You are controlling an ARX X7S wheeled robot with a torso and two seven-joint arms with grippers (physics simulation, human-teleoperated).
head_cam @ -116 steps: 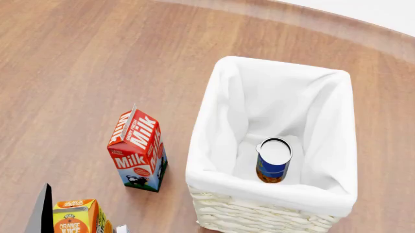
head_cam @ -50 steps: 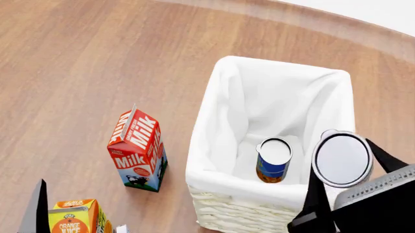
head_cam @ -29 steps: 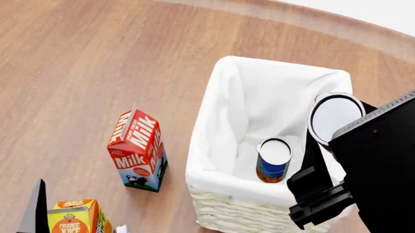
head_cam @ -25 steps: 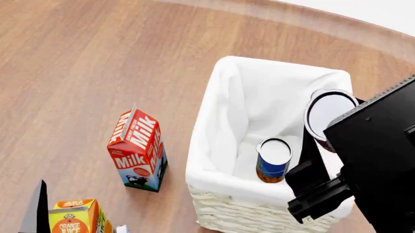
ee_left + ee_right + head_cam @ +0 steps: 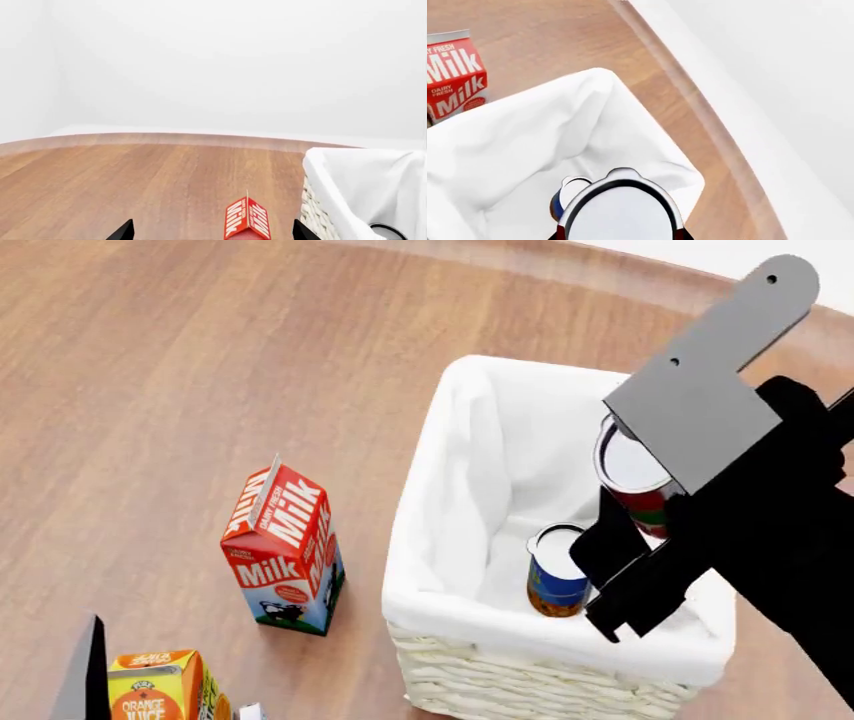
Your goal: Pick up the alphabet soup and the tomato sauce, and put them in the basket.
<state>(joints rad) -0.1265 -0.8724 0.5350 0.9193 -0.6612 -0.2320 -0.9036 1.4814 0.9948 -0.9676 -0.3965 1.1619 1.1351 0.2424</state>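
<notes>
The right gripper [image 5: 641,502] pinches the tomato sauce [image 5: 638,485] above the basket [image 5: 534,680]. The alphabet soup [image 5: 554,575] stands inside the basket. A milk carton [image 5: 283,550] stands on the tabletop [image 5: 200,360]. The left gripper is spread.

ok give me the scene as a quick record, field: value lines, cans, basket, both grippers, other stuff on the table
alphabet soup: upright inside the basket, near its front wall
tomato sauce: held over the basket's open top, not yet released
basket: white liner, wicker sides, on the wooden table
right gripper: shut on the tomato sauce, above the basket
left gripper: only two fingertips in view, set apart, nothing between them
milk carton: upright, left of the basket, apart from it
orange juice carton: at the head view's lower left edge
</notes>
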